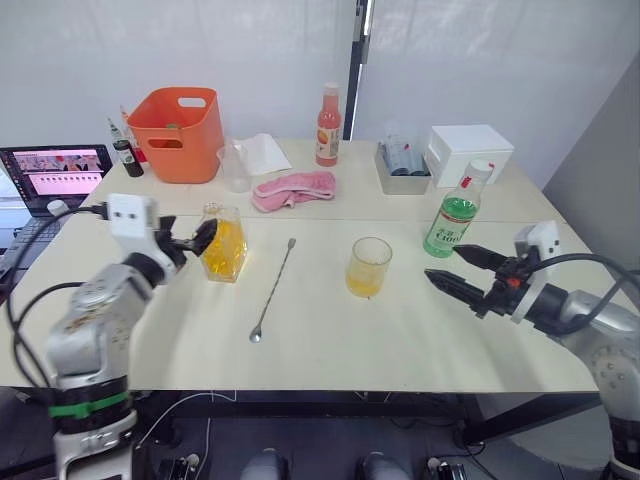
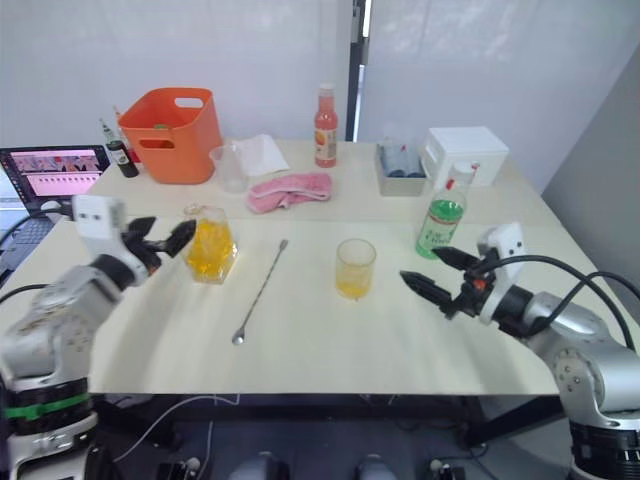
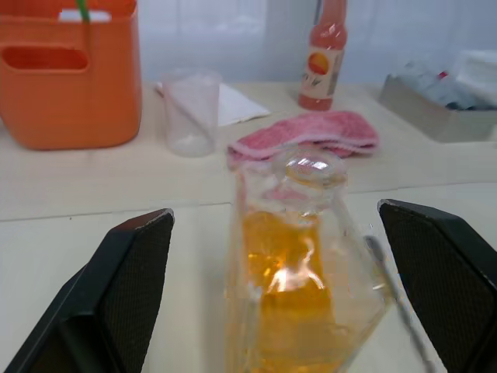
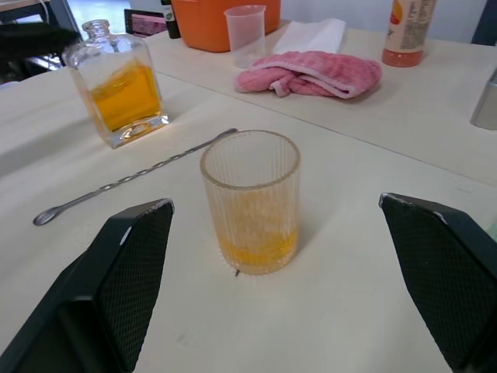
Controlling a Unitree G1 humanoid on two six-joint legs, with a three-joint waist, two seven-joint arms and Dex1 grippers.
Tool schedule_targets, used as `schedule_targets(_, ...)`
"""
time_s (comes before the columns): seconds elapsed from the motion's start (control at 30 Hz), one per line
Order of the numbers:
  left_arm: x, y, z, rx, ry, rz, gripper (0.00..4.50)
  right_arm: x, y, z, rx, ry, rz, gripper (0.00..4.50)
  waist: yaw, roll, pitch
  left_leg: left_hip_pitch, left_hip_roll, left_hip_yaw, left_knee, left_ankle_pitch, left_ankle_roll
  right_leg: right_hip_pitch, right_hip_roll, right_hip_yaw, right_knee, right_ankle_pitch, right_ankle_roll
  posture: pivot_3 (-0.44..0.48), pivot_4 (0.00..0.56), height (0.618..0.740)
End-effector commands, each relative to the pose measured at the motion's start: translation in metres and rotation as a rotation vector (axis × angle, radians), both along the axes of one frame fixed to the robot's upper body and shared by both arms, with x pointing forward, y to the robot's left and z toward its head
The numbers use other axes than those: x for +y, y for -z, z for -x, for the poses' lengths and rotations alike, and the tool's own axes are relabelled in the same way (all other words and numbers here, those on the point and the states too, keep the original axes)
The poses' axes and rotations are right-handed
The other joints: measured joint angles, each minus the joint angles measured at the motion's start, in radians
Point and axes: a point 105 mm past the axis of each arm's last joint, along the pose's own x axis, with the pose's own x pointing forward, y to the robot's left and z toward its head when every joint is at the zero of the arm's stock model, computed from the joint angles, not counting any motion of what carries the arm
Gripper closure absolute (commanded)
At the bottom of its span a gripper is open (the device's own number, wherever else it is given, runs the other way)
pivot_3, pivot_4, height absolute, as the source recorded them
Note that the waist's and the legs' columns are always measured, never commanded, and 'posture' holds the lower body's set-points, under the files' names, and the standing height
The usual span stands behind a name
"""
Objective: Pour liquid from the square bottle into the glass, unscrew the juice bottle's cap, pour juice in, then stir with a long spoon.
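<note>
The square bottle (image 1: pixel 224 245) stands upright on the table, about half full of yellow-orange liquid (image 3: pixel 291 291), its neck unstoppered. My left gripper (image 1: pixel 197 240) is open, with the bottle just ahead of its spread fingers. The ribbed glass (image 1: pixel 368 267) stands at mid-table with a little orange liquid at its bottom. My right gripper (image 1: pixel 443 263) is open and empty, to the right of the glass and pointing at it. The green juice bottle (image 1: pixel 455 215) stands behind that gripper, its white cap (image 1: pixel 481 168) on. The long spoon (image 1: pixel 273 290) lies flat between bottle and glass.
Along the back stand an orange basket (image 1: pixel 180 120), a cloudy measuring cup (image 1: pixel 236 168), a pink cloth (image 1: pixel 295 188), a tall orange-red bottle (image 1: pixel 328 125), a grey tray (image 1: pixel 402 172) and a white box (image 1: pixel 470 150). A laptop (image 1: pixel 55 170) sits off the table's left.
</note>
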Motion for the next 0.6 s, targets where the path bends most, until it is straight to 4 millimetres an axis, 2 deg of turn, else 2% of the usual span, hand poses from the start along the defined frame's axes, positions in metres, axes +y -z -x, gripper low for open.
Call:
schedule_targets(0.03,0.022,-0.006,0.032,-0.007,0.088,0.006,0.04,-0.03,-0.012,-0.001,-0.045,0.095,0.024,0.0,-0.003,0.0,0.0,0.001,0.0,0.001,0.0,0.0,0.0,0.0,0.0,0.0,0.0,0.0,0.0,0.0,0.15,0.715)
schedule_targets(0.17,0.046,0.006,0.06,0.048,0.167,0.029,0.04,-0.054,-0.005,-0.001,-0.018,0.176,0.056,0.0,-0.007,0.0,0.0,0.003,0.001,0.006,-0.002,0.0,0.0,0.001,0.0,0.0,0.0,-0.001,-0.002,0.0,0.15,0.715)
schedule_targets(0.23,0.066,0.014,0.069,0.069,0.146,-0.013,0.04,-0.067,0.0,0.001,-0.01,0.236,0.07,0.0,-0.005,0.0,0.0,0.003,0.001,0.007,-0.002,0.0,0.0,0.001,0.0,0.0,0.0,-0.001,-0.002,0.0,0.15,0.715)
schedule_targets(0.4,0.104,0.034,0.081,0.076,0.065,-0.159,0.04,-0.098,0.012,0.014,-0.004,0.385,0.096,0.0,0.002,0.0,0.0,0.003,0.001,0.009,-0.002,0.0,0.0,0.001,0.0,0.0,-0.001,-0.002,-0.002,0.0,0.15,0.715)
schedule_targets(0.47,0.118,0.05,0.087,0.12,0.053,-0.196,0.04,-0.111,0.016,0.023,-0.005,0.441,0.102,0.0,0.004,0.0,0.0,0.003,0.001,0.01,-0.003,0.0,0.0,0.0,-0.001,0.0,-0.002,-0.002,-0.003,0.0,0.15,0.715)
schedule_targets(0.6,0.134,0.068,0.095,0.169,0.047,-0.19,0.04,-0.131,0.021,0.039,0.002,0.508,0.134,0.0,0.004,0.0,0.0,0.004,0.002,0.012,-0.004,0.0,0.0,-0.001,-0.001,0.001,-0.002,-0.002,-0.003,0.0,0.15,0.715)
